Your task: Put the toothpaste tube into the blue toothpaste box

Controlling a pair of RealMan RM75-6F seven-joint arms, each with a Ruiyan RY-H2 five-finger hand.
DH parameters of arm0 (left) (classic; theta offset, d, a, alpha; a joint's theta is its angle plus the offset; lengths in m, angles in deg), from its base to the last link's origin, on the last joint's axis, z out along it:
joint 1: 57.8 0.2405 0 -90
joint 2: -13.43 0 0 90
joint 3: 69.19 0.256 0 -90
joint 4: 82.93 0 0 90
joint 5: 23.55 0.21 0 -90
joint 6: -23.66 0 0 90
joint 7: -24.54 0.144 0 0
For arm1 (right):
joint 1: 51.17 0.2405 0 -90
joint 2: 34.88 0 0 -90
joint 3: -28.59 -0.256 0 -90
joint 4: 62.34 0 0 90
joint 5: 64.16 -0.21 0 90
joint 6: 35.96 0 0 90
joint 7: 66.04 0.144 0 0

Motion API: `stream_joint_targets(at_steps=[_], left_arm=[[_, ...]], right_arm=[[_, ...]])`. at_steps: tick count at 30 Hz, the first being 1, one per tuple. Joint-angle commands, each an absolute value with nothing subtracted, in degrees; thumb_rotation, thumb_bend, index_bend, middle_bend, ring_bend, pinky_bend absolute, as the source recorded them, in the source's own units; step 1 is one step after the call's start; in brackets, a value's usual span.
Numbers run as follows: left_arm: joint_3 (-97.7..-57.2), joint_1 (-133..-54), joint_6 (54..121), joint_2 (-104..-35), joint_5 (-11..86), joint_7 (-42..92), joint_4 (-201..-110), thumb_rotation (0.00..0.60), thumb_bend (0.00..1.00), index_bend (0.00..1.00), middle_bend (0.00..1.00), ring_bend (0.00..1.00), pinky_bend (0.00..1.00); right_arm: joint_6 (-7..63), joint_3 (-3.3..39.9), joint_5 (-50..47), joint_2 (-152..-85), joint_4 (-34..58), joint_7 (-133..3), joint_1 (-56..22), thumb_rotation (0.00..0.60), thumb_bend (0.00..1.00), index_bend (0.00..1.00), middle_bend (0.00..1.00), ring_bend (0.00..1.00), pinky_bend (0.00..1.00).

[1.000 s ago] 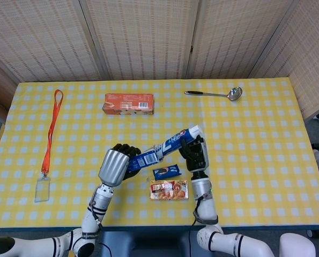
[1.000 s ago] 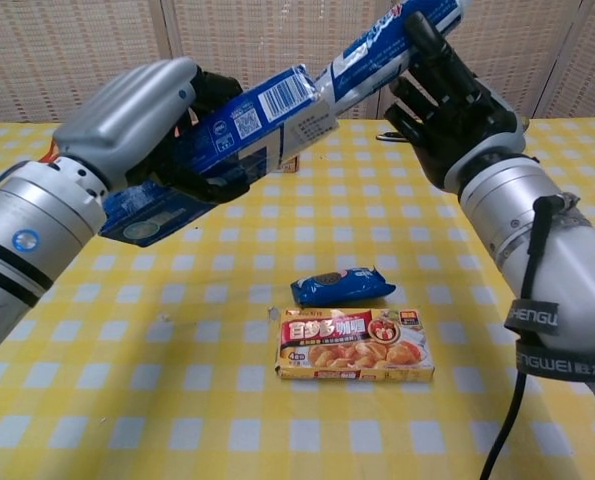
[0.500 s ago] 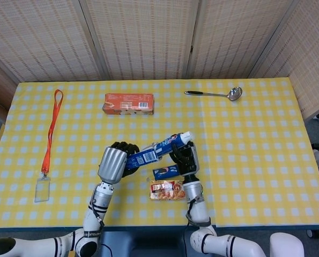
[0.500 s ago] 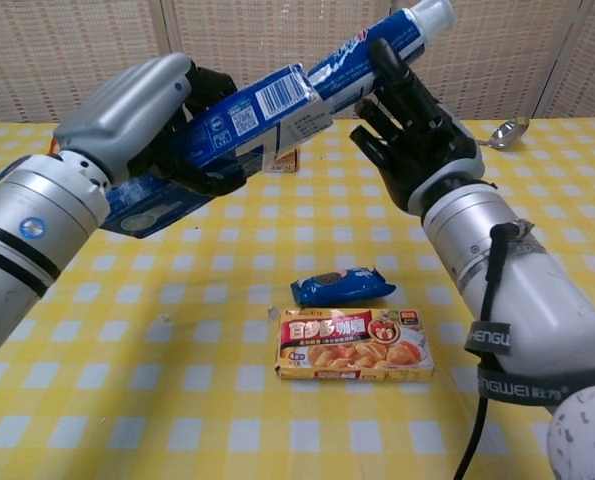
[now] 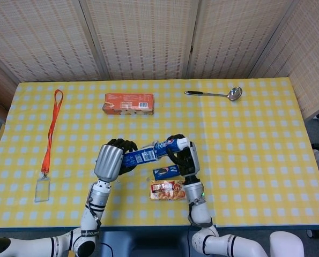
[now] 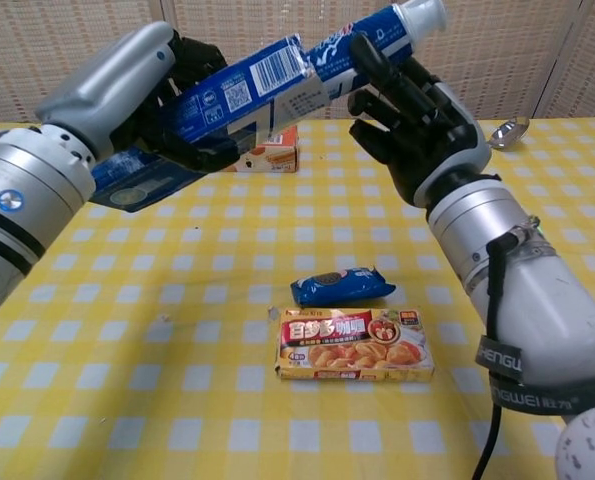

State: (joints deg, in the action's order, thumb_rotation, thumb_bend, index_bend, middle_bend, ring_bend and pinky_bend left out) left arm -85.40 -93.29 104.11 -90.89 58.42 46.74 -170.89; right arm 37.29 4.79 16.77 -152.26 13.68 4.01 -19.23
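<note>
My left hand (image 6: pixel 142 95) (image 5: pixel 112 159) grips the blue toothpaste box (image 6: pixel 217 110) (image 5: pixel 138 157), held tilted above the table with its open end up toward the right. The toothpaste tube (image 6: pixel 382 28) (image 5: pixel 171 144), blue with a white cap, sticks out of that open end; its rear part is hidden inside the box. My right hand (image 6: pixel 412 115) (image 5: pixel 183 160) holds the tube's exposed part from below, fingers wrapped up around it.
A small blue snack packet (image 6: pixel 342 286) and a red-and-yellow food box (image 6: pixel 355 344) lie on the yellow checked table (image 5: pixel 256 139) under the hands. An orange box (image 5: pixel 128 104), a metal ladle (image 5: pixel 215 94) and an orange lanyard with badge (image 5: pixel 50 134) lie further off.
The tube has slid deeper into the box, less of it showing. My left hand has risen slightly, and the right hand has shifted left and closed in on the box's open end.
</note>
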Motion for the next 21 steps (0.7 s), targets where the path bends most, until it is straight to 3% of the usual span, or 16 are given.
stream_joint_targets(at_steps=[1,7,14,16,21], left_arm=[[-85.57,-92.83,103.94,-89.74,57.98,44.86,-173.75,0.6,0.34,0.61,0.63,0.52,0.55],[-85.95,-92.46,104.5,-88.23,58.69,42.39,-177.59,0.6,0.34,0.61,0.64,0.53,0.56],[-86.46,-92.12,104.47,-87.59,57.68,40.95,-179.23,0.6,0.34,0.61,0.63,0.54,0.58],[-86.6,-92.19,104.14,-87.64,57.15,40.6,-179.2,0.6,0.34,0.61,0.63,0.54,0.58],[-87.24,-92.21,104.15,-87.41,56.65,39.2,-179.11,0.6,0.34,0.61,0.63,0.54,0.58]], right_arm=[[38.29,5.23,18.29,-150.09,15.63,0.94,-18.98,0.6,0.47,0.78,0.7,0.68,0.95],[37.63,6.01,19.51,-146.73,17.91,-2.3,-18.41,0.6,0.47,0.76,0.65,0.64,0.91],[38.05,7.63,21.85,-144.9,16.13,1.99,-17.72,0.6,0.47,0.64,0.54,0.55,0.81],[37.8,8.28,22.66,-144.57,15.46,3.62,-17.15,0.6,0.47,0.56,0.49,0.52,0.78],[38.08,9.36,24.53,-143.89,14.03,7.59,-15.82,0.6,0.47,0.22,0.33,0.41,0.66]])
